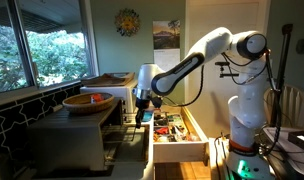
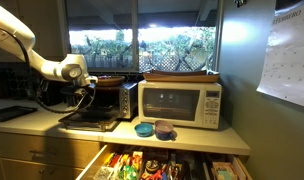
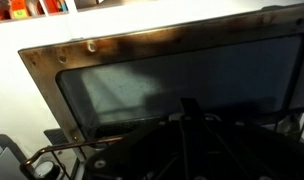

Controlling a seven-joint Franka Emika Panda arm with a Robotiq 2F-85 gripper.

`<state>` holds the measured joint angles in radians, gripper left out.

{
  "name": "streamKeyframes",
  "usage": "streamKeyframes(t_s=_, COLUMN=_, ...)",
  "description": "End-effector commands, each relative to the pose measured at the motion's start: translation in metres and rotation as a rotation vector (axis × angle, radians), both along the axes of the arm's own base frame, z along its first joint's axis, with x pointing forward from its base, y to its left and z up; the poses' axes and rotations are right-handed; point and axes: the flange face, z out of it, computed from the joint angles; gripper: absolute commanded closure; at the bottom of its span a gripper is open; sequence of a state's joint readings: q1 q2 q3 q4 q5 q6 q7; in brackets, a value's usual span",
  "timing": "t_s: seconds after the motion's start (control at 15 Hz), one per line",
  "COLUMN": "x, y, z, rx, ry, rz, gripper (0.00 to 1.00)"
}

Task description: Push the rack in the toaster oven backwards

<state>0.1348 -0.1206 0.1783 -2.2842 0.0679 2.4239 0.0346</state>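
The grey toaster oven [image 2: 110, 100] stands on the counter with its drop-down door [image 2: 84, 121] open; in an exterior view [image 1: 82, 135] it has a wooden bowl on top. In the wrist view the door's glass window [image 3: 172, 80] fills the frame, and the thin wires of the rack [image 3: 207, 150] show dimly along the bottom. My gripper [image 1: 142, 113] hangs in front of the oven's open mouth, just above the door [image 2: 90, 90]. In the wrist view [image 3: 189, 108] its fingers look like one dark tip, pressed together over the rack's front wires. Whether it touches the rack is too dark to tell.
A white microwave [image 2: 180, 103] stands beside the oven, with a blue bowl [image 2: 144, 129] and a purple bowl [image 2: 164, 129] in front of it. An open drawer [image 1: 178, 130] full of utensils juts out below the counter. Windows run behind the counter.
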Motion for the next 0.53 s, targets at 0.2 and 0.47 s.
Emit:
streamKeyframes(t_s=0.2, x=0.016, y=0.012, z=-0.005, rx=0.011, ry=-0.086, rz=0.093, gripper=1.00)
streamKeyframes(t_s=0.47, x=0.034, y=0.018, z=-0.021, rx=-0.001, ry=-0.126, rz=0.166, gripper=1.00)
